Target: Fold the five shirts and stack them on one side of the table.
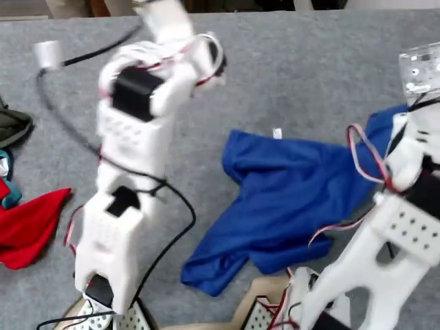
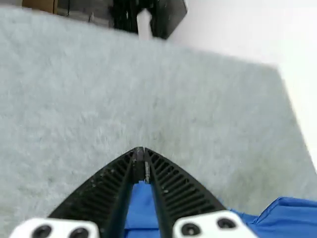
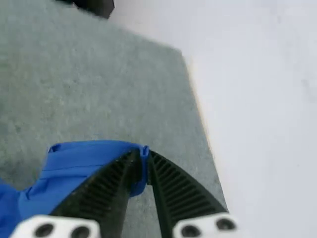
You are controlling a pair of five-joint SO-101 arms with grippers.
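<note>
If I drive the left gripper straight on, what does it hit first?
Probably the bare grey table cover ahead of the left gripper; nothing lies between in its wrist view, though depth is unclear.

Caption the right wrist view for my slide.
Right gripper shut on a fold of the blue shirt, over the grey table near its edge.

Table (image 1: 309, 75): grey, felt-like covering, evenly lit, spanning the high view. Upper left of the left wrist view: dark furniture (image 2: 148, 17) beyond the far edge. Right half of the right wrist view: pale, plain surface (image 3: 257, 74) past a tan rim (image 3: 195, 96).
</note>
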